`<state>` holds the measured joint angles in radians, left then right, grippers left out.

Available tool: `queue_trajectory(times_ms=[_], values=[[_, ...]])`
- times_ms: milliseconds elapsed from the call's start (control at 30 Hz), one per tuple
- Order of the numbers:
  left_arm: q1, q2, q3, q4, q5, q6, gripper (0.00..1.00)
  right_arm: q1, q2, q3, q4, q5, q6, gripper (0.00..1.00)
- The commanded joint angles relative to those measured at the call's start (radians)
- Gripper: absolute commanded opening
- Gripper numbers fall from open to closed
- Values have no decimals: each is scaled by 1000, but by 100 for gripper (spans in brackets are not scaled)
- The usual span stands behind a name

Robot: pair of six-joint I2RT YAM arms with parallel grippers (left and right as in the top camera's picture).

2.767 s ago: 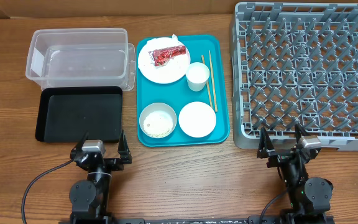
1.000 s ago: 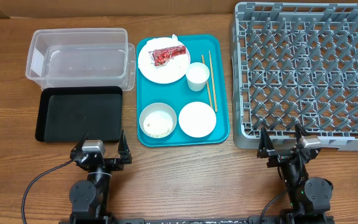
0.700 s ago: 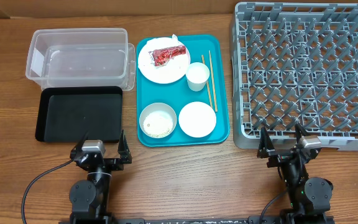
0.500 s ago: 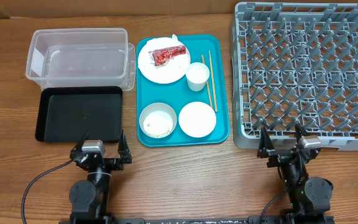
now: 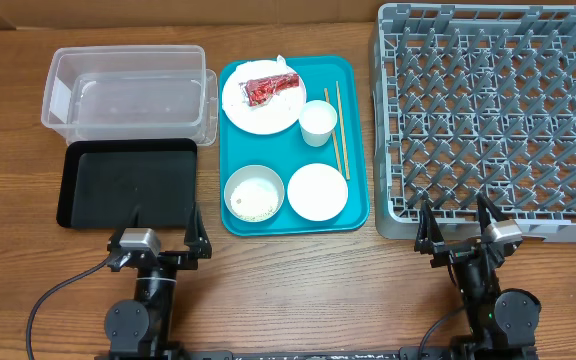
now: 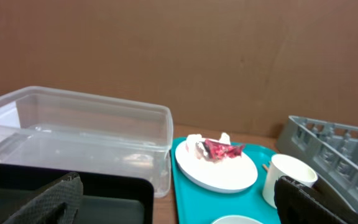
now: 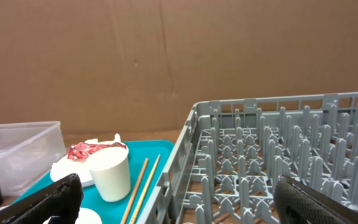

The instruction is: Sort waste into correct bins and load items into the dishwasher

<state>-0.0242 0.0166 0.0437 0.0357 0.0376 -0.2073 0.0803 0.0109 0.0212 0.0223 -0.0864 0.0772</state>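
A teal tray (image 5: 294, 215) holds a white plate (image 5: 258, 108) with a red wrapper (image 5: 269, 84) and a white napkin (image 5: 282, 62) on it. On the tray also stand a white cup (image 5: 317, 122), a pair of chopsticks (image 5: 337, 128), a bowl with rice grains (image 5: 254, 193) and an upturned white bowl (image 5: 317, 191). The clear tub (image 5: 128, 92) and black tray (image 5: 128, 183) lie at left, the grey dish rack (image 5: 488, 115) at right. My left gripper (image 5: 160, 237) is open and empty below the black tray. My right gripper (image 5: 455, 229) is open and empty at the rack's front edge.
A brown cardboard wall (image 6: 185, 56) stands behind the table. In the left wrist view the tub (image 6: 73, 134), plate (image 6: 216, 168) and cup (image 6: 289, 177) show ahead. In the right wrist view the rack (image 7: 278, 162), cup (image 7: 109, 171) and chopsticks (image 7: 143, 186) show.
Both arms have risen slightly. Nothing on the table has moved.
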Motion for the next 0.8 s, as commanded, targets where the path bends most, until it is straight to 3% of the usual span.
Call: queue_trajectory(times_ms=[0, 167, 367, 633, 767], values=[[6, -10, 112, -59, 40, 63, 100, 5, -8, 72, 6, -20, 0, 100], [6, 32, 241, -182, 41, 175, 100, 5, -8, 146, -11, -20, 0, 100], [6, 170, 348, -212, 43, 179, 100, 5, 22, 244, -80, -20, 0, 100], [6, 465, 553, -241, 117, 231, 100, 5, 159, 388, -178, -19, -16, 100], [4, 667, 746, -379, 118, 231, 100, 5, 290, 497, -267, -15, -34, 100]])
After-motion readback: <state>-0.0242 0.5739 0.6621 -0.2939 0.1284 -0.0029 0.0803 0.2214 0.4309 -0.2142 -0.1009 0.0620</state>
